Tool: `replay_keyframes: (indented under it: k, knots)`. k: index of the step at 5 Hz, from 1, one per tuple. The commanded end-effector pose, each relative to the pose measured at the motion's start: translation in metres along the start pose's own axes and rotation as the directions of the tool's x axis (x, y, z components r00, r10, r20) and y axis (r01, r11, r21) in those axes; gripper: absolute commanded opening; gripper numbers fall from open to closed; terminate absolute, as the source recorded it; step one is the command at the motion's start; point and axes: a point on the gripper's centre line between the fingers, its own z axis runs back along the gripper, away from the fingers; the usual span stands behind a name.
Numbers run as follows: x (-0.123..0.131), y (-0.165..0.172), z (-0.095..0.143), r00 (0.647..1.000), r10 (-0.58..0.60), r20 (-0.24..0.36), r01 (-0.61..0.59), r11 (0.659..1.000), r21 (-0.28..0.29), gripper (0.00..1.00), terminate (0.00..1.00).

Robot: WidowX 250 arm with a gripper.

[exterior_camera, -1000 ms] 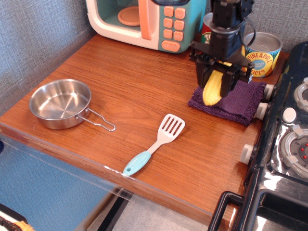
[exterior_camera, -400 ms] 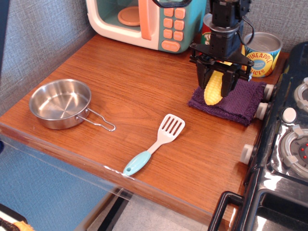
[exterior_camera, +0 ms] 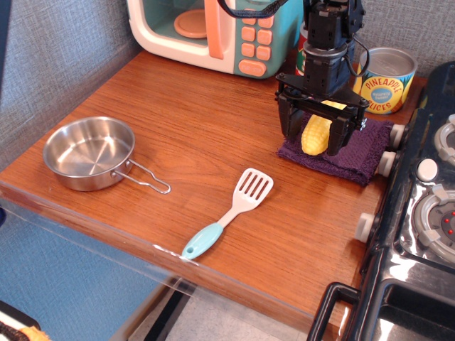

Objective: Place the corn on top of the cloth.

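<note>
Corn resting on the purple cloth, claw spread around it

Corn (exterior_camera: 316, 135) is seen lying on the dark purple cloth (exterior_camera: 353, 152), at its left part. The claw (exterior_camera: 312, 138) is positioned directly over the cob with its jaws spread wide, one black finger on each side and neither pressed against it. The cloth is laid at the right edge of the wooden desk (exterior_camera: 192, 135), beside the stove knobs. A pineapple can (exterior_camera: 384, 80) is placed behind it. A spatula (exterior_camera: 231, 212) and a steel pan (exterior_camera: 91, 153) are set well apart, toward the front and left.
</note>
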Motion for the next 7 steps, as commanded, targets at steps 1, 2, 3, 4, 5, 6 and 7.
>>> replay_keyframes:
  k: [1,2,3,4,5,6,7]
  knots:
    - [-0.041,0.003,0.098,0.970,-0.062,0.236,0.047,0.996,0.069,1.00,0.00]
    - [-0.076,0.027,0.115,0.969,0.009,0.246,-0.039,0.993,0.115,1.00,0.00]
    - [-0.105,0.058,0.099,0.976,0.098,0.195,-0.120,0.987,0.105,1.00,0.00]
    - [-0.127,0.080,0.076,0.982,0.150,0.112,-0.161,0.983,0.091,1.00,0.00]
    - [-0.137,0.089,0.061,0.986,0.154,0.063,-0.159,0.984,0.080,1.00,0.00]
    - [-0.139,0.090,0.060,0.987,0.146,0.060,-0.151,0.985,0.079,1.00,0.00]
    - [-0.140,0.091,0.057,0.989,0.133,0.068,-0.140,0.983,0.120,1.00,0.00]
